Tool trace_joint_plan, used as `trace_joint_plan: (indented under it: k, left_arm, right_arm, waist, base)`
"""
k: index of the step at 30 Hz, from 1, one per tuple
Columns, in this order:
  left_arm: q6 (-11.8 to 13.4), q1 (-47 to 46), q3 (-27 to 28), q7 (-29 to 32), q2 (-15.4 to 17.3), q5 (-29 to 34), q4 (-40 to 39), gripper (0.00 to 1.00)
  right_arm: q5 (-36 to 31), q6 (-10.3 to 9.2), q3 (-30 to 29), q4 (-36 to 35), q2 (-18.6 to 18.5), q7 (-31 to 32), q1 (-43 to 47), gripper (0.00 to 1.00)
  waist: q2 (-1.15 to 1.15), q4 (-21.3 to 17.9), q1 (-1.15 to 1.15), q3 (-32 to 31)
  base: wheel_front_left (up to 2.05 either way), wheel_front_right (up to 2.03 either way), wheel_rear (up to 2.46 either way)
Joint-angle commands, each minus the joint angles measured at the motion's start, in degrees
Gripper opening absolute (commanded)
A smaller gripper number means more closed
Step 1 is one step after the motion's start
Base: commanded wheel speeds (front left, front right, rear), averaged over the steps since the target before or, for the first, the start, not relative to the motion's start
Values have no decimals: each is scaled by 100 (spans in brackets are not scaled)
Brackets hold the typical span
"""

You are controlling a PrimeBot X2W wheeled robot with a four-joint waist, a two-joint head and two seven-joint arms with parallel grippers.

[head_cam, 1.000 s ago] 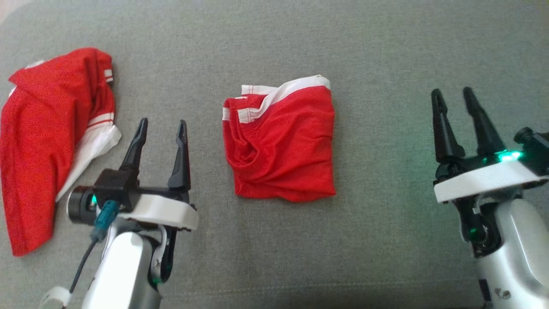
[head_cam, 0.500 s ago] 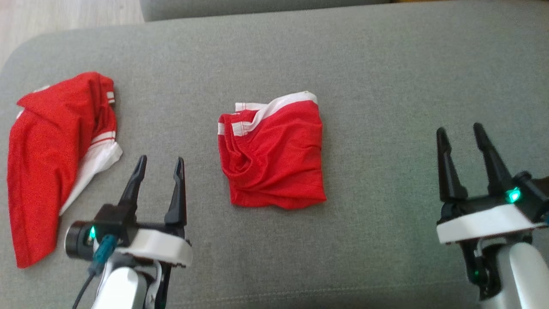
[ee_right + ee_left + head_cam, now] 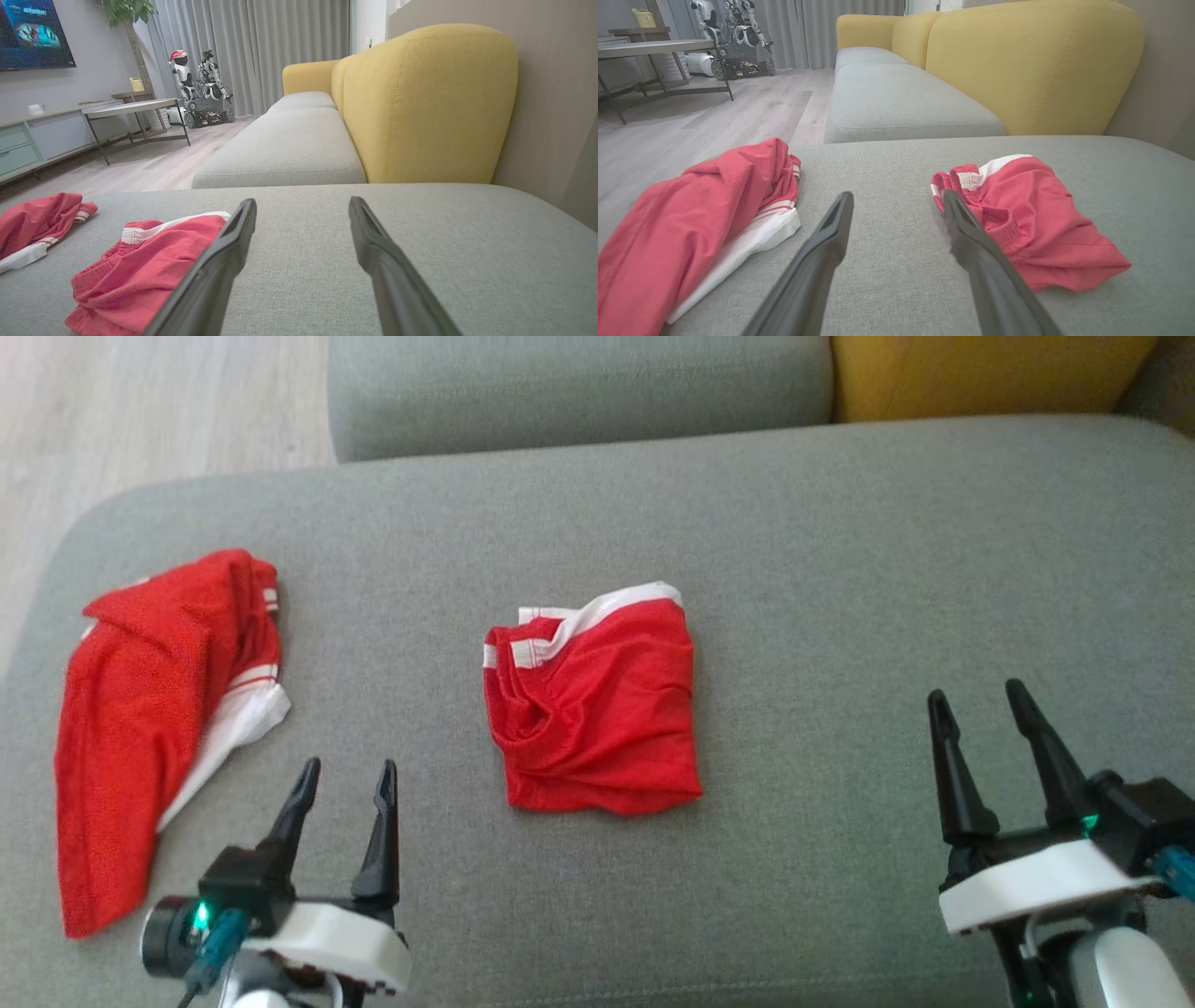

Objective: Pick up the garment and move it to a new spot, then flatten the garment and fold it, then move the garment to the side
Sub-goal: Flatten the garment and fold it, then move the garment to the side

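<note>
A folded red garment point(image 3: 593, 709) with a white side stripe lies in the middle of the grey sofa seat point(image 3: 840, 569). A second red and white garment point(image 3: 159, 728) lies crumpled near the seat's left end. My left gripper point(image 3: 349, 767) hovers open between the two, nearer me, holding nothing. My right gripper point(image 3: 976, 693) stands open and empty, well to the right of the folded garment. In the left wrist view the left gripper point(image 3: 897, 196) has the folded garment point(image 3: 1027, 219) to its right and the crumpled one point(image 3: 705, 219) to its left. The right gripper point(image 3: 302, 202) has the folded garment point(image 3: 149, 266) to its left.
Beyond the seat are another grey cushion point(image 3: 579, 383) and a yellow backrest point(image 3: 990, 373). Wooden floor point(image 3: 140, 420) lies past the seat's left end. Far off stand a low table point(image 3: 131, 109) and parked robots point(image 3: 201, 88).
The head camera has tilted up, bringing the far cushion and yellow backrest into view. Both grippers have drawn back toward me from the garments, still open. The garments have not moved.
</note>
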Motion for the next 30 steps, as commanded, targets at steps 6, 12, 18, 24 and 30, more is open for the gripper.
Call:
trace_joint_plan:
  k: [6, 12, 18, 24, 30]
  left_arm:
    - [26, -15, 161, 27, 131, -64, -143, 100]
    - [44, 26, 176, 13, 172, -100, -141, 100]
    - [71, -4, 175, -7, 184, -120, -127, 100]
    - [77, -57, 153, -24, 187, -141, -118, 100]
    - [89, -108, 112, -29, 191, -141, -136, 100]
  right_arm:
    - [-83, -4, 47, -291, 8, 85, 52, 100]
    - [-128, -4, 23, -348, 49, 123, 123, 100]
    - [-161, -4, 27, -354, 55, 157, 112, 100]
    - [-187, -4, 13, -340, 50, 155, 100, 100]
    - [-212, -4, 9, -338, 55, 153, 84, 100]
  waist:
    - [0, -7, 0, -201]
    - [0, 14, 0, -245]
    - [0, 10, 0, -238]
    - [0, 32, 0, -203]
    - [0, 69, 0, -169]
  base:
    - [0, 0, 0]
    - [0, 0, 0]
    - [0, 0, 0]
    - [0, 0, 0]
    - [0, 0, 0]
